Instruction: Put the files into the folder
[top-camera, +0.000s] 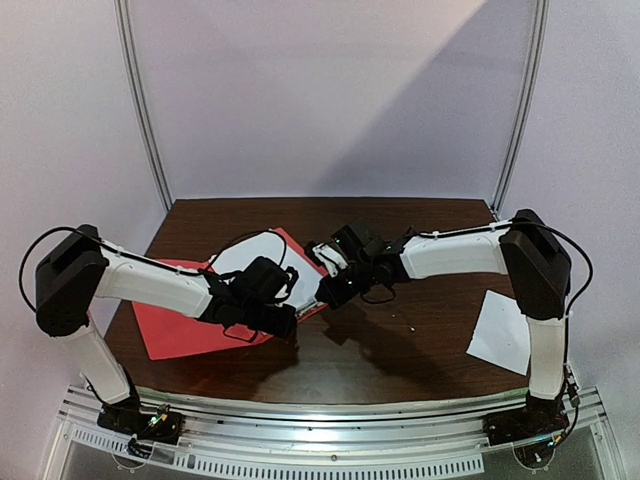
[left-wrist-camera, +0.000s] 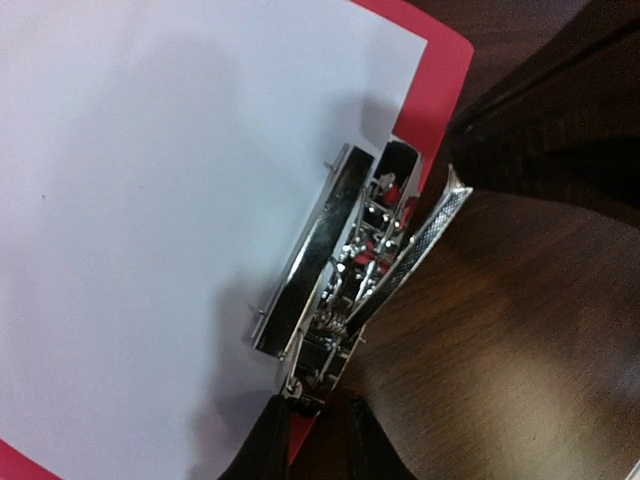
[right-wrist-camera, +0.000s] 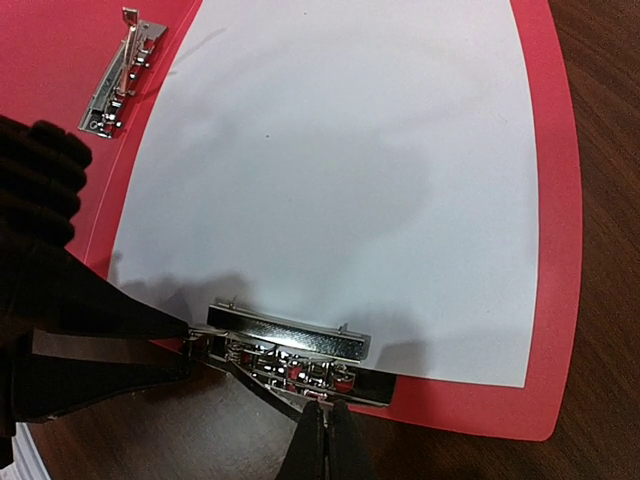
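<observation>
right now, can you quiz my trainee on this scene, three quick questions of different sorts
1. True or false: the large white sheet lies on the open red folder.
2. Where is the small sheet? A) on the folder B) on the table, near its right edge, off the folder C) held in a hand
3. Which hand pinches the raised lever of the metal clip?
Key: 1 true; 2 B; 3 the right hand.
</observation>
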